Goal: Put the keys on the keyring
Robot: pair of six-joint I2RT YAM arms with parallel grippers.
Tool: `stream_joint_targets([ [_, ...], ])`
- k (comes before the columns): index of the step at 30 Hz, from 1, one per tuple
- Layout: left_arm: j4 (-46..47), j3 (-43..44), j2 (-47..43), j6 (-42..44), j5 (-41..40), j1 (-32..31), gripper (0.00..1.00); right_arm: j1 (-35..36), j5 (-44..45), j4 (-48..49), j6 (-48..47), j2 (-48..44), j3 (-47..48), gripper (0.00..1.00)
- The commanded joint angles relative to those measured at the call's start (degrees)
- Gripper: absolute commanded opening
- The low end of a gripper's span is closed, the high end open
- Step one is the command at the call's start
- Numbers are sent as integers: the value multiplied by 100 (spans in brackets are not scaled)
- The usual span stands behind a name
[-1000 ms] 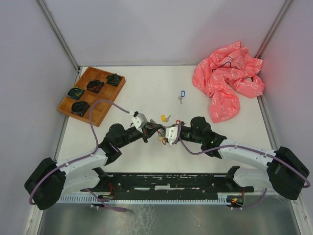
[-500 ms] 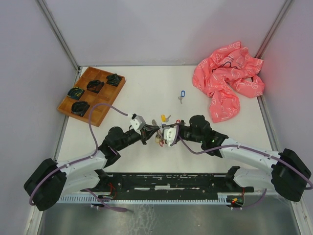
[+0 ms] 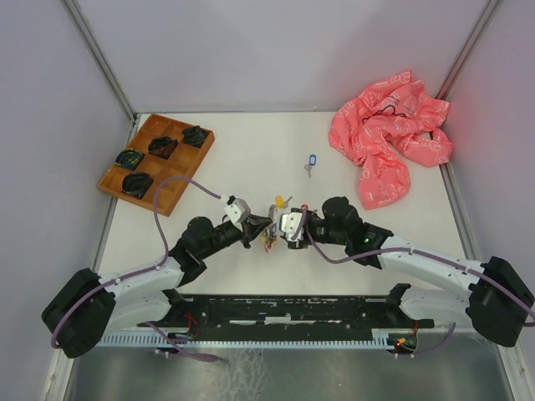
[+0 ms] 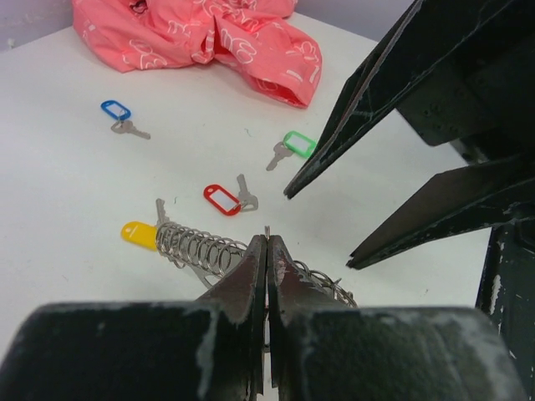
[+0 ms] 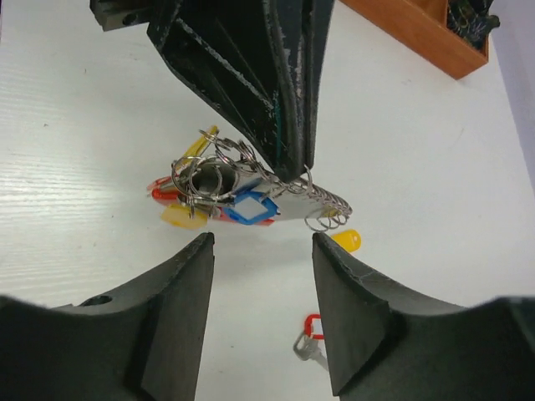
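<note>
The keyring [image 5: 251,188] is pinched in the fully closed left gripper [image 4: 267,246], steadied so keys [image 4: 221,199] can be threaded; the right gripper [image 5: 261,251] is set just beside the keyring, jaws parted, empty.

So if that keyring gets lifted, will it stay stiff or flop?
Likely stiff: the keyring is a springy wire coil, pinched at one edge by the left gripper. Its tagged keys would probably swing. Looks light.
</note>
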Motion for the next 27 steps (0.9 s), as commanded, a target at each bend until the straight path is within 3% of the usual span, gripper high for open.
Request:
stream_joint_targets([
  [1, 295, -92, 83, 361, -337, 9, 3, 17, 484, 192, 1422, -284, -96, 65],
  [6, 533, -257, 321, 261, -796, 17, 3, 13, 1613, -374, 2745, -437, 75, 99],
  [10, 1020, -381, 666, -25, -1184, 17, 3, 20, 2942, -414, 3872, -696, 203, 100],
  [18, 2044, -691, 1473, -847, -2050, 86, 4, 14, 4624, -899, 4275, -966, 175, 100],
  [24, 2213, -1026, 1573, -1663, -2834, 101, 15, 14, 5551, -1590, 4728, -730, 481, 100],
  [27, 1548, -1074, 1135, -1924, -3187, 99, 26, 14, 5912, -1848, 4871, -855, 528, 100],
])
